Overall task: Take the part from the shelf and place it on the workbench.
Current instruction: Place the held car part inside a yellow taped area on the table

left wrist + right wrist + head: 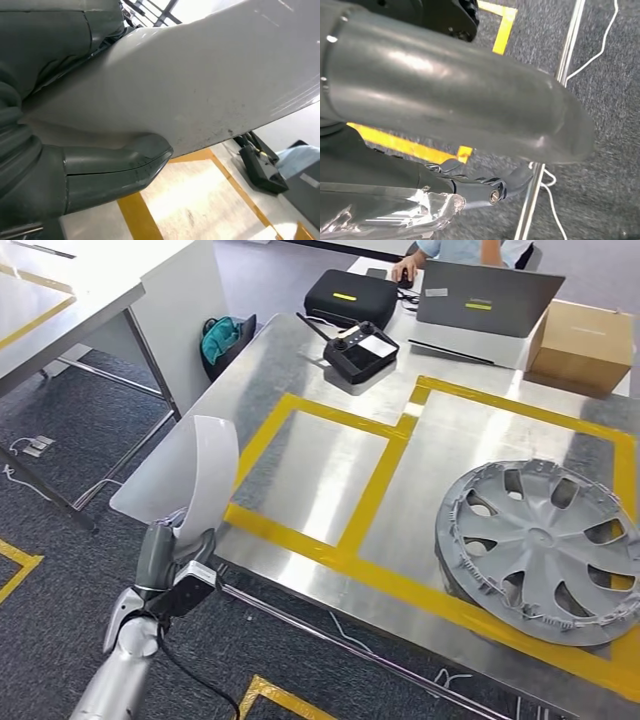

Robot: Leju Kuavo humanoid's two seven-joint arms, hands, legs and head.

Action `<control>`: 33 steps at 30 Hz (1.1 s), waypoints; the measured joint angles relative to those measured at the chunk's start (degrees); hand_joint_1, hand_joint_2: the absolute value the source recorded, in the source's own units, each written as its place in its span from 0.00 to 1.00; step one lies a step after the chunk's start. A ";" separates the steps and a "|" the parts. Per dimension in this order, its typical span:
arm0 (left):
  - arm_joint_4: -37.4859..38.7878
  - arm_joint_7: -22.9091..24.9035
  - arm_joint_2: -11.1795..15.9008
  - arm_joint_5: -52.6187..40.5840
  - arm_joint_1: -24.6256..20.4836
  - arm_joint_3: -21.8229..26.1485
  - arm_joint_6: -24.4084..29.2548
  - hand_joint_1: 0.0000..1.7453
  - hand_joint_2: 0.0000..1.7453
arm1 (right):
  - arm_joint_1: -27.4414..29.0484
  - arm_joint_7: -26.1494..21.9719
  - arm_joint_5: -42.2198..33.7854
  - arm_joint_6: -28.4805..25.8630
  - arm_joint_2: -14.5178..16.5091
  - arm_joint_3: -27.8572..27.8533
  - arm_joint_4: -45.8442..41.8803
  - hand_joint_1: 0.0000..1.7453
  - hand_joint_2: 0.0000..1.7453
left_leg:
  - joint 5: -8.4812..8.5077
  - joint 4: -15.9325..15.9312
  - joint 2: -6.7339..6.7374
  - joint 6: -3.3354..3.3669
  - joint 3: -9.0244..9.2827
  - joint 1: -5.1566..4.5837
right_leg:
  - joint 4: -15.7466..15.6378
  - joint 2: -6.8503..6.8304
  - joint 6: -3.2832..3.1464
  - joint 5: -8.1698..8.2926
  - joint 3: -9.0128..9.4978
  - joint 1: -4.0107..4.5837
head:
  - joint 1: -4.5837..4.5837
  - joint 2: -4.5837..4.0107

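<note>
The metal worktop [332,470] spreads ahead and to the right of the left hand's fingers, its near edge running on a slant just beyond them. Yellow tape [377,480] marks two bays on it: the nearer one, just past the fingers, is bare metal, and the farther one, well to the right, holds a grey wheel cover [540,545] that reaches down to the tape along the near edge. Grey carpet floor [68,550] lies open to the left of the fingers, with another table's legs [151,360] well beyond.

The white curved panel [200,475], the part, rises upright above the left hand [162,560], its upper end leaning over the worktop's near-left corner. In the left wrist view the thumb [117,167] presses one face of the panel and the fingers [45,40] clamp the other.

At the far edge, well away from the fingers, sit a laptop [483,300], a cardboard box [585,340], a black case [351,295] and a handheld controller [362,348]; a person's hand [407,265] rests behind them.

The right hand [482,187] hangs over carpet beside a metal table leg [546,125]; its fingers lie nearly straight, holding nothing.
</note>
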 joint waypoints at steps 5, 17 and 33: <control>0.05 -0.33 0.55 -1.29 -0.65 -0.04 -0.36 0.99 1.00 | 0.00 0.07 0.52 0.38 -0.04 0.01 0.00 0.00 0.00 | 2.56 -9.24 -2.57 1.04 4.22 0.43 | -0.16 2.55 1.72 0.22 -0.78 -0.09 | 0.04 0.00; 4.79 6.25 2.16 -8.01 -8.22 -1.61 -2.06 0.99 1.00 | -0.57 0.11 2.31 0.86 -0.49 0.05 0.42 0.00 0.00 | 2.22 -9.54 3.38 2.26 5.00 -0.12 | 2.83 -6.05 2.57 -0.62 -1.65 0.35 | 0.78 0.00; 18.95 18.95 3.25 -25.23 -21.84 -6.81 -1.29 0.99 1.00 | -1.26 0.12 3.71 1.79 -0.56 0.24 1.36 0.00 0.00 | 3.11 -10.67 4.32 0.74 5.23 -0.35 | 0.35 -5.36 1.14 0.47 -1.04 0.64 | 0.50 0.00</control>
